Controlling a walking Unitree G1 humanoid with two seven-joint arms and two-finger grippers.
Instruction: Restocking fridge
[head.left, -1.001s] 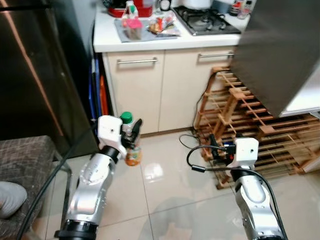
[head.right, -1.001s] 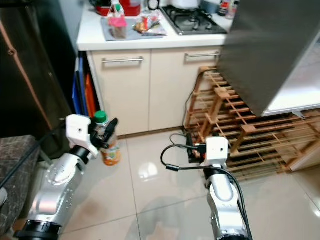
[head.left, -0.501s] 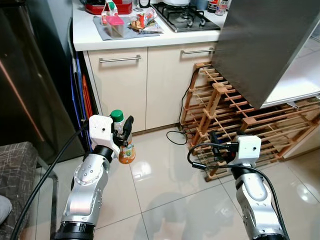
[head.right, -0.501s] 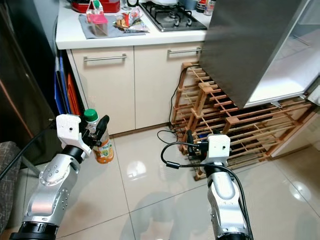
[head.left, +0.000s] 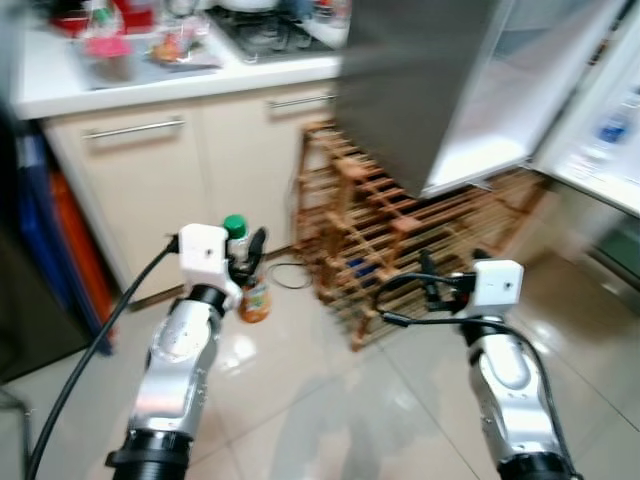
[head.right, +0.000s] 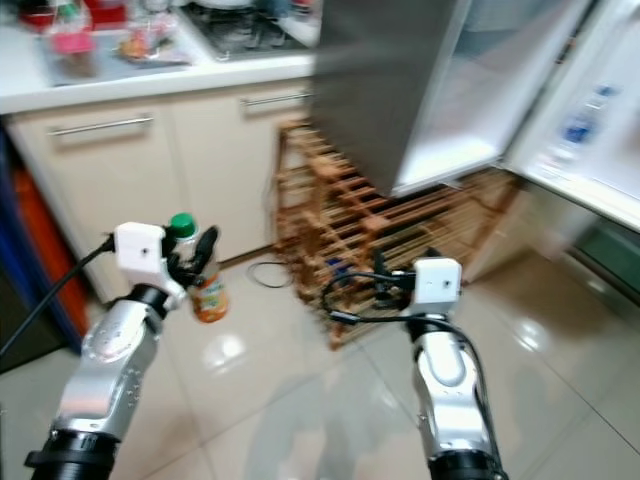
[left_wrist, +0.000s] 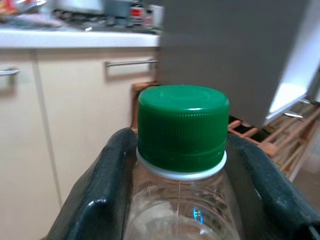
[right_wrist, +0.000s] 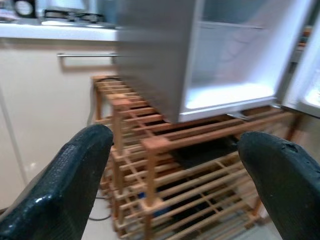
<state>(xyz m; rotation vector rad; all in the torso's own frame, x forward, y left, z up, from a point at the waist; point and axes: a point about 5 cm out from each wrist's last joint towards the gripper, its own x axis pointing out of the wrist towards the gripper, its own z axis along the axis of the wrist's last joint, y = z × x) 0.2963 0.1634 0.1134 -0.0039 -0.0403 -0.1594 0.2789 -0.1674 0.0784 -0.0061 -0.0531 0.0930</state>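
Note:
My left gripper (head.left: 246, 252) is shut on the neck of a clear bottle (head.left: 254, 298) with a green cap (left_wrist: 182, 127) and orange drink inside. It holds the bottle upright above the tiled floor, in front of the cabinets. In the left wrist view both black fingers (left_wrist: 105, 187) press against the bottle just under the cap. The right gripper (head.left: 445, 282) is open and empty at waist height, facing the wooden rack (right_wrist: 150, 165). The open fridge (head.left: 500, 100) is ahead to the right, with a white inner shelf and a grey side panel (head.left: 410, 90).
A slatted wooden rack (head.left: 400, 240) stands on the floor under the open fridge compartment. The fridge door (head.left: 610, 130) hangs open at far right. A white counter (head.left: 150, 80) with a stove and beige cabinets runs along the left. A black cable (head.left: 290, 272) lies on the glossy tiles.
The whole picture has swung right and blurred, so the camera turned towards the fridge, whose open inside and door have come into view. Both arms hold the same pose, bottle still gripped.

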